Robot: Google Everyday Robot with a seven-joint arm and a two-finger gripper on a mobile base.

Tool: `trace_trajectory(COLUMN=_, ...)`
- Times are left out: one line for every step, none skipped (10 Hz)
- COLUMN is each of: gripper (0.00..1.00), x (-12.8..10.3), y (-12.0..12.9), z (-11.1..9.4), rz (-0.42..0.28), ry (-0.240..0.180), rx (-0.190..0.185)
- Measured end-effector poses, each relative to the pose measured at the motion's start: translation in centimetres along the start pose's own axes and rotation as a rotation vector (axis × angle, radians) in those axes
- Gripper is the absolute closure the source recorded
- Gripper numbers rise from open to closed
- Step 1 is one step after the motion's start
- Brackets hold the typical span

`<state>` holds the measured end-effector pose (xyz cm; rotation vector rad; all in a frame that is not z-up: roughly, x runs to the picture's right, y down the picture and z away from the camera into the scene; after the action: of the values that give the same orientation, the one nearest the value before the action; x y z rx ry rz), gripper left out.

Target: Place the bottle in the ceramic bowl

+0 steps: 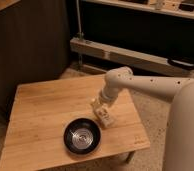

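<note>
You're at the reach: gripper (99,106), jaws spread and empty, hangs just over the bottle (104,118) mid-frame; next close on it, then carry lower-left to the bowl (68,139).

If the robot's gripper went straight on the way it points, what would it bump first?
Probably the bottle, lying on the table just below the gripper; depth is unclear, so it could hit the table beside it instead.

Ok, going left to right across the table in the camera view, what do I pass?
Bare table → ceramic bowl → bottle, with the gripper right over its far end → arm.
</note>
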<state>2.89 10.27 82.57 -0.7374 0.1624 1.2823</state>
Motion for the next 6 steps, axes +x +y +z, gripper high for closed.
trace_trajectory(gripper=0.35, x=0.2, y=0.8, z=0.7, rz=-0.021, ry=0.012, rx=-0.001)
trace_trajectory(gripper=0.35, x=0.2, y=1.3, z=1.1, rz=-0.035, ry=0.020, rx=0.001)
trace_trajectory(gripper=0.35, x=0.3, y=1.4, z=1.4, rz=-0.042, ry=0.026, rx=0.007)
trace_trajectory(gripper=0.35, x=0.4, y=1.3, z=1.8, rz=-0.039, ry=0.035, rx=0.020)
trace_trajectory(gripper=0.35, x=0.5, y=1.2, z=2.4, rz=-0.032, ry=0.048, rx=0.039)
trace_trajectory(gripper=0.35, x=0.4, y=1.2, z=2.9, rz=-0.026, ry=0.057, rx=0.056)
